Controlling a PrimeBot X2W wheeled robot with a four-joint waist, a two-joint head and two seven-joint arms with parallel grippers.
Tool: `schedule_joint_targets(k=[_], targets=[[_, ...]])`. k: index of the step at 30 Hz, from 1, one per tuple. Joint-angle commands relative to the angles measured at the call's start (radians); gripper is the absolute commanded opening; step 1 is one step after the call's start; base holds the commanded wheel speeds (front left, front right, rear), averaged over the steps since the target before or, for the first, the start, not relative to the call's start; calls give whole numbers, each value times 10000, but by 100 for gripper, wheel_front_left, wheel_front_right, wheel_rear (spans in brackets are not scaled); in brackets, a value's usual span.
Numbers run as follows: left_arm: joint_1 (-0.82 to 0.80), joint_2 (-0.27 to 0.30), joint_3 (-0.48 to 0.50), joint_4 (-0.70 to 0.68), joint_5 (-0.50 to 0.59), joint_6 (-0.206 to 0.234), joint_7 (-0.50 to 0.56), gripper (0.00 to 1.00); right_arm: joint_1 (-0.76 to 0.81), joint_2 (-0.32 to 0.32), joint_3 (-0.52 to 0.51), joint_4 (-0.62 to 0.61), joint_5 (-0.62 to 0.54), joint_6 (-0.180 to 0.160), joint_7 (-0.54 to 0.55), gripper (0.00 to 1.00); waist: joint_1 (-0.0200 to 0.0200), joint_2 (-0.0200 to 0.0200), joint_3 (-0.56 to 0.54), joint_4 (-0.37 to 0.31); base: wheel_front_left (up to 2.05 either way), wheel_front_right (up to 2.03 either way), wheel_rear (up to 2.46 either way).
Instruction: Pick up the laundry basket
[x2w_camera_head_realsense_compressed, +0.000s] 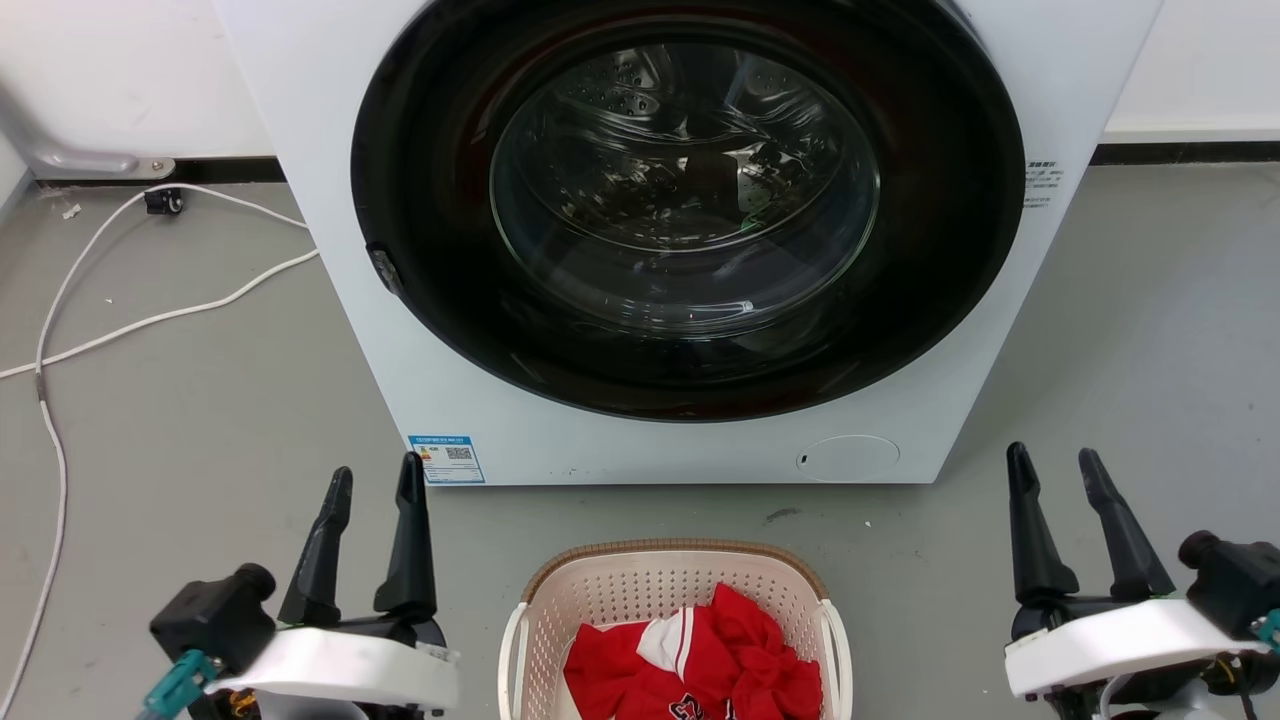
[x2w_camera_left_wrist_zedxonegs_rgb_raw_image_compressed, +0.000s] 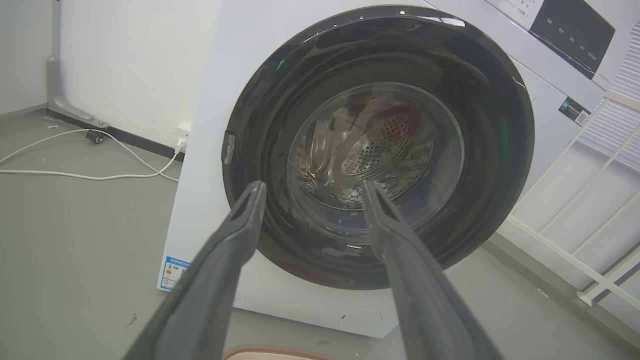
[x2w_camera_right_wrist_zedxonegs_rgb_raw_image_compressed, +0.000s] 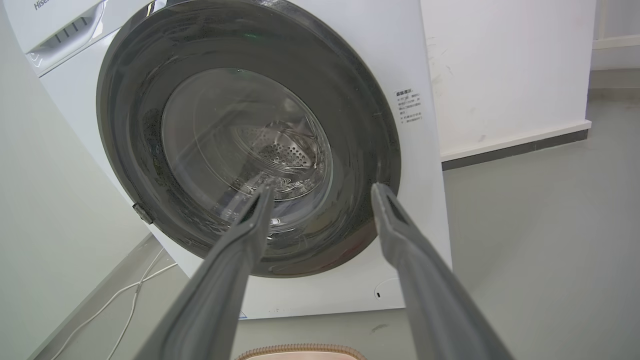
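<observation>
Now | left fingers (x2w_camera_head_realsense_compressed: 408, 540) spread; right fingers (x2w_camera_head_realsense_compressed: 1032, 540) spread | laundry basket (x2w_camera_head_realsense_compressed: 600, 590) between them, untouched | holds red cloth (x2w_camera_head_realsense_compressed: 750, 650), perhaps jersey

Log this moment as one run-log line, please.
phase: pre-grasp | left gripper: open, empty | right gripper: open, empty | laundry basket: on floor between them, red clothes inside | washing machine door: shut
</observation>
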Motion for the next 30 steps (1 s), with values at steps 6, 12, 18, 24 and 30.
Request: schedule_joint_targets(k=[6, 12, 18, 24, 30], targets=[[70, 362, -582, -14, 1030, 446, -222, 100, 85, -18, 93, 215, -909, -1, -217, 100, 0, 0, -1, -17, 0, 0, 0], [112, 721, -1146, 186, 1760, 881, -361, 100, 99, -17, 106, 706, -1400, 0, -368, 100, 0, 0, -4, -22, 0, 0, 0], [56, 1006, -1773, 326, 2293, 1351, -504, 100, 84, -16, 98, 752, -2050, 0, -498, 100, 0, 0, 14, -16, 0, 0, 0], [41, 1214, -2156, 445, 2701, 1739, -639, 100, 138, -14, 175, 686, -2626, 0, -636, 100, 0, 0, 20, -25, 0, 0, 0], [81, 1371, -2350, 442, 3070, 1932, -769, 100, 173, -13, 258, 579, -3131, -1, -757, 100, 0, 0, 17, -49, 0, 0, 0]])
